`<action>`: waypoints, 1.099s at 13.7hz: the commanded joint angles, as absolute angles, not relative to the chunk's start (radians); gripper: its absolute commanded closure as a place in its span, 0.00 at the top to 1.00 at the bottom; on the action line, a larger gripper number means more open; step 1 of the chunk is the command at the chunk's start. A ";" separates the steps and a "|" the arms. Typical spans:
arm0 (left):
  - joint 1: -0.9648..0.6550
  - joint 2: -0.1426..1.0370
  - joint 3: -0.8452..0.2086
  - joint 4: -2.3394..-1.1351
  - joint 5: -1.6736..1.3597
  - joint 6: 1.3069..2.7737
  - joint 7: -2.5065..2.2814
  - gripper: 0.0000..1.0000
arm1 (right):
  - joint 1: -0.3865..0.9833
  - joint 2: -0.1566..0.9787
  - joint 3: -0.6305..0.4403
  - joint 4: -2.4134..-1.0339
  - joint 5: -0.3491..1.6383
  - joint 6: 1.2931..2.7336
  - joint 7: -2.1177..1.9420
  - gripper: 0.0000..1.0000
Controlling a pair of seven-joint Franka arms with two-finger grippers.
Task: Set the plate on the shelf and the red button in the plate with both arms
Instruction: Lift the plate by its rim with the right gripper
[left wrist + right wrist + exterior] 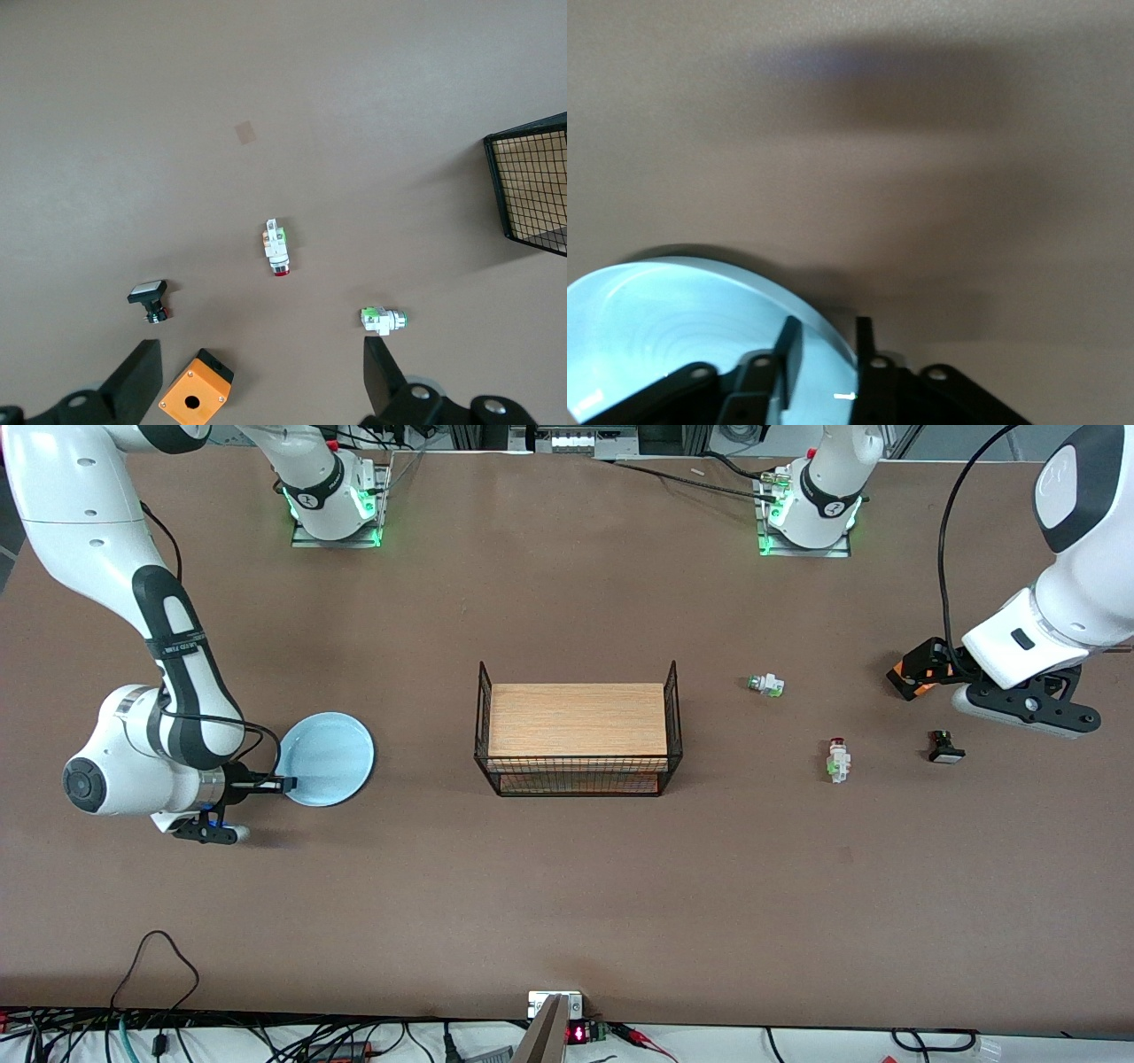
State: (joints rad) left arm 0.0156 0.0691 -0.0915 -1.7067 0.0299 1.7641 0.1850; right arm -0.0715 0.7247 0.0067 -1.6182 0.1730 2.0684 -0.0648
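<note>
The pale blue plate (pixel 332 748) lies on the table toward the right arm's end. My right gripper (pixel 285 784) sits low at its rim, one finger over the plate (pixel 673 319) and one outside it, narrowly open with a gap still showing. The red button (pixel 836 759), white with a dark-red cap, lies on its side toward the left arm's end. It appears mid-picture in the left wrist view (pixel 276 249). My left gripper (pixel 926 666) hangs wide open and empty (pixel 257 390) above the table, over an orange box.
A black wire rack (pixel 483 717) with a wooden board stands mid-table, its corner in the left wrist view (pixel 527 190). Near the red button lie a white-and-green button (pixel 767 685), a black button (pixel 945 747) and the orange box (pixel 197 390). Cables line the table's front edge.
</note>
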 commanded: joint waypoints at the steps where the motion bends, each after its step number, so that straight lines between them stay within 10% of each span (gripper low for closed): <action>1: 0.014 0.087 -0.091 -1.671 0.048 1.750 0.209 1.00 | -0.064 0.698 0.002 -1.652 0.138 2.080 -0.040 0.12; 3: 0.011 0.087 -0.092 -1.671 0.048 1.750 0.209 1.00 | -0.063 0.696 0.002 -1.651 0.126 2.080 -0.041 0.00; 15: 0.014 0.086 -0.091 -1.671 0.046 1.749 0.209 1.00 | -0.031 0.571 0.003 -1.551 0.041 1.798 0.041 0.00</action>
State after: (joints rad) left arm 0.0150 0.0730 -0.0919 -1.7018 0.0299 1.7640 0.1863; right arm -0.0374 0.5991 0.0074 -1.5744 0.0590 1.8635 0.0168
